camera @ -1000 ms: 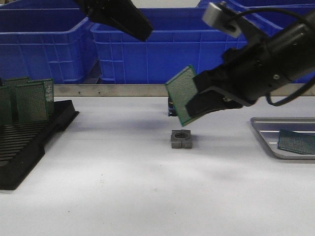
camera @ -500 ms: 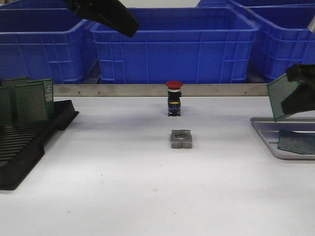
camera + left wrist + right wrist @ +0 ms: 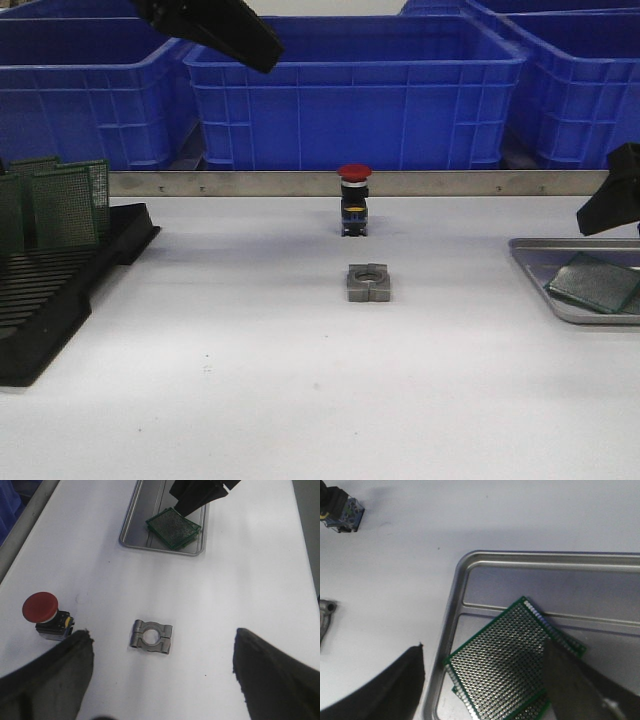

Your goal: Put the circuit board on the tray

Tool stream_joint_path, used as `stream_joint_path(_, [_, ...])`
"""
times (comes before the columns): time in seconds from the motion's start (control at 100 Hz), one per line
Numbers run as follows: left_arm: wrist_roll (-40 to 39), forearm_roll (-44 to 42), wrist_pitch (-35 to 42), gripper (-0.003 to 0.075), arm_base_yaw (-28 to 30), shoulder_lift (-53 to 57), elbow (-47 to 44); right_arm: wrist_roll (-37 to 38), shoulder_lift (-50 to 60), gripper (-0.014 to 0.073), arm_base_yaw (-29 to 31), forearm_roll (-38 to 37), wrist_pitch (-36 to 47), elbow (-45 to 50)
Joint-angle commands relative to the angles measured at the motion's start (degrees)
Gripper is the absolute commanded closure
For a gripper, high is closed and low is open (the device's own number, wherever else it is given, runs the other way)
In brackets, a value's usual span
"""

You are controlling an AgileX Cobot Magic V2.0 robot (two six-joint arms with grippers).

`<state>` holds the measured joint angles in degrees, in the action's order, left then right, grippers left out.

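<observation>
The silver tray [image 3: 530, 262] sits at the table's right edge. A green circuit board [image 3: 595, 282] lies in it, resting slightly tilted on a second board [image 3: 540, 710]. My right gripper [image 3: 612, 205] hovers just above the tray, open, with its fingers apart on either side of the top board [image 3: 505, 655] and its rim [image 3: 454, 610]. Nothing is held. My left gripper [image 3: 250, 45] hangs high over the table's left-centre, open and empty. Its wrist view shows the tray [image 3: 131, 530], the board [image 3: 173, 527] and the right gripper [image 3: 197, 497] over them.
A grey metal clamp [image 3: 368, 282] lies mid-table, with a red push button [image 3: 353, 200] behind it. A black slotted rack [image 3: 60, 290] at the left holds upright boards [image 3: 65, 205]. Blue bins [image 3: 350, 90] line the back behind a metal rail.
My right gripper carried the board rightwards from mid-table to the tray and let it go; the board now lies on the other one. The left arm barely moved.
</observation>
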<state>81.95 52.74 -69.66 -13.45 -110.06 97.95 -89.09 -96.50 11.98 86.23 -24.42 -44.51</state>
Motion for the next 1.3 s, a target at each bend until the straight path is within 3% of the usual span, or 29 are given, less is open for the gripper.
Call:
stream_joint_path(0.0, [-0.5, 3.9, -3.6, 0.0199, 0.4, 3.8, 2.6, -0.3, 3.3, 0.0011, 0.4, -0.4, 0.1, -1.1])
stream_joint_path(0.16, [-3.3, 3.8, -3.6, 0.0352, 1.4, 4.5, 5.1, -0.3, 7.9, 0.0072, 0.4, -4.3, 0.4, -1.1])
stream_joint_path(0.24, [-5.1, 3.8, -3.6, 0.0516, 2.0, 5.3, 5.8, -0.3, 11.0, 0.0162, 0.4, -6.4, 0.0, -1.1])
stream_joint_path(0.33, [-6.4, 2.6, -3.6, 0.0741, 2.9, 6.3, 5.8, -0.3, 15.0, 0.0372, 0.4, -6.9, -1.0, -1.1])
stream_joint_path(0.43, [-8.5, 0.9, -3.6, 0.0741, 3.8, 7.4, 5.8, -0.3, 19.1, 0.0671, 0.4, -7.0, -3.2, -1.1])
stream_joint_path(0.46, [-8.7, 0.3, -3.6, 0.0741, 3.9, 8.0, 5.8, -0.3, 20.5, 0.072, 0.4, -7.1, -4.1, -1.1])
stream_joint_path(0.61, [-11.6, -3.0, -3.0, 0.0741, 4.7, 10.7, 5.8, -0.3, 25.2, 0.0706, 0.3, -7.7, -8.8, -1.1])
stream_joint_path(0.87, [-18.9, -7.4, 4.0, 0.0741, 5.8, 18.5, 1.5, -0.4, 33.4, 0.0706, -1.9, -3.2, -5.0, 0.9])
stream_joint_path(1.29, [-22.5, -7.7, 38.2, 0.0741, 5.9, 47.1, -29.3, -0.4, 48.7, 0.0706, -21.1, -2.8, 18.4, 10.4])
